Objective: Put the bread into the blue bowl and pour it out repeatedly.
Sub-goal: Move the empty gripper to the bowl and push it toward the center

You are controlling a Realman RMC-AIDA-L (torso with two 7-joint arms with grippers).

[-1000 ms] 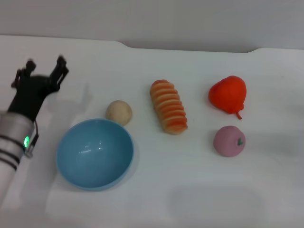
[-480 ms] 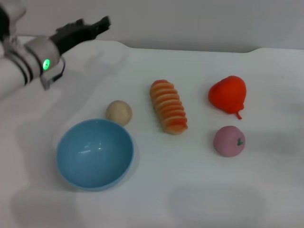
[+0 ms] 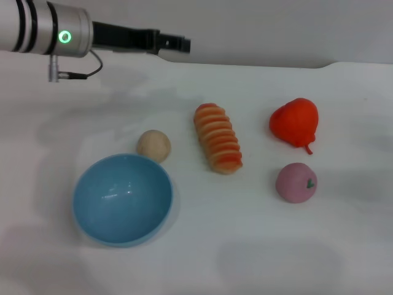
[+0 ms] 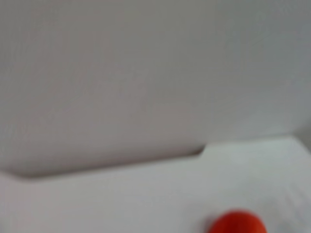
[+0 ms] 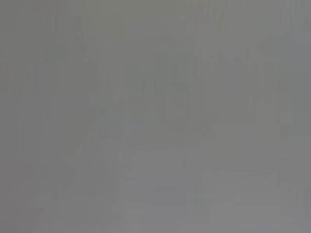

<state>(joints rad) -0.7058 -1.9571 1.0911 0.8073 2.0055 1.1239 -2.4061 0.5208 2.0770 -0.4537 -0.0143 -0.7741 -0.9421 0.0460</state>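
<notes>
The bread (image 3: 218, 138), an orange-brown striped toy loaf, lies on the white table at mid-centre, pointing away from me. The blue bowl (image 3: 123, 198) stands upright and empty at the front left, apart from the bread. My left gripper (image 3: 180, 44) is raised high over the far left of the table. It points right, is seen side-on, and is far above and behind the bread and holds nothing that I can see. The right gripper is out of view; its wrist view shows only plain grey.
A small beige ball (image 3: 153, 145) sits just behind the bowl's rim, left of the bread. A red pear-like toy (image 3: 295, 121) is at the right and also shows in the left wrist view (image 4: 237, 222). A pink apple (image 3: 296, 182) lies in front of it. A grey wall bounds the table's far edge.
My left arm has risen from beside the bowl at the left edge and swung up and to the right, now reaching across the far edge of the table. The objects have not moved.
</notes>
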